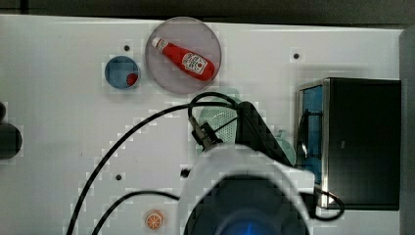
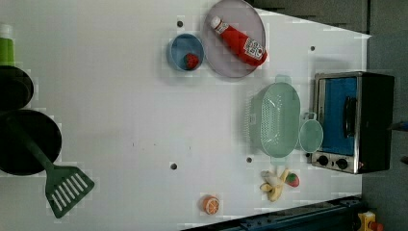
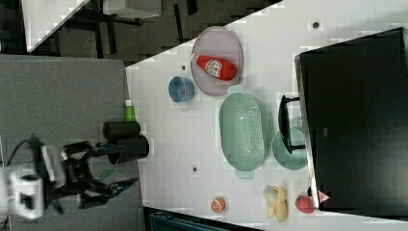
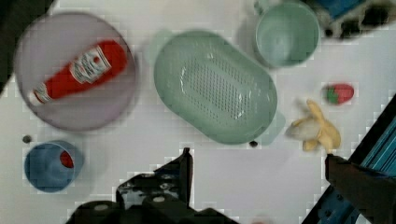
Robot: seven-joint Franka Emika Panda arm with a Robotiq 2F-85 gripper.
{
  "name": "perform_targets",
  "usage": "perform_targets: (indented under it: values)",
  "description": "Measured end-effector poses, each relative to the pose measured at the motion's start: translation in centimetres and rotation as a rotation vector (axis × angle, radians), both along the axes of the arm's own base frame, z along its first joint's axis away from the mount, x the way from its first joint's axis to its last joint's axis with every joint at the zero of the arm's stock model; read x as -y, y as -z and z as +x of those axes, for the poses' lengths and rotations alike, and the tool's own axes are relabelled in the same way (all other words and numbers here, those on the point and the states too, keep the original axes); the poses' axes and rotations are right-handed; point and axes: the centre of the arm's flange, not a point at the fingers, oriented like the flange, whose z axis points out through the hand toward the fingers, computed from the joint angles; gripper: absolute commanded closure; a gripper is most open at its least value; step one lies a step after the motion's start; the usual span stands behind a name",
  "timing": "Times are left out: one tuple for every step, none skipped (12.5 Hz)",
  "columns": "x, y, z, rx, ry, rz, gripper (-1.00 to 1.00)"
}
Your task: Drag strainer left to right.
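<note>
- The worktop (image 2: 120, 120) is plain white with a few small dark holes in it; dark floor and a grey mat border it in the right view.
- The strainer (image 2: 275, 119) lies open side up near the left view's right, just beside the toaster oven (image 2: 353, 122), with the mint-green cup (image 2: 311, 135) between the two.
- A grey plate (image 2: 226, 53) carries a ketchup bottle (image 2: 240, 41) lying on its side; a blue bowl (image 2: 185, 52) with a strawberry in it sits just beside the plate.
- A peeled banana (image 2: 274, 184), a second strawberry (image 2: 292, 179) and an orange slice (image 2: 210, 204) lie along the left view's lower edge.
- A green spatula (image 2: 62, 185) and black pans sit at the left view's left.
- The gripper (image 3: 113, 185) hangs high above the worktop, roughly over the strainer.
- In the wrist view the jaws stand spread wide, holding nothing, with the strainer lying in the middle.
</note>
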Motion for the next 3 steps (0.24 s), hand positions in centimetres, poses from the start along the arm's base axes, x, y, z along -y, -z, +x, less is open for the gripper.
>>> perform_targets:
  values:
    - [-0.17,-1.04,-0.61,0.009,-0.007,-0.001,-1.0]
    - [-0.23,-1.58,-0.85,0.024,-0.011,0.012,-1.0]
    - [-0.18,-1.69,-0.78,0.022,-0.007,0.037,-1.0]
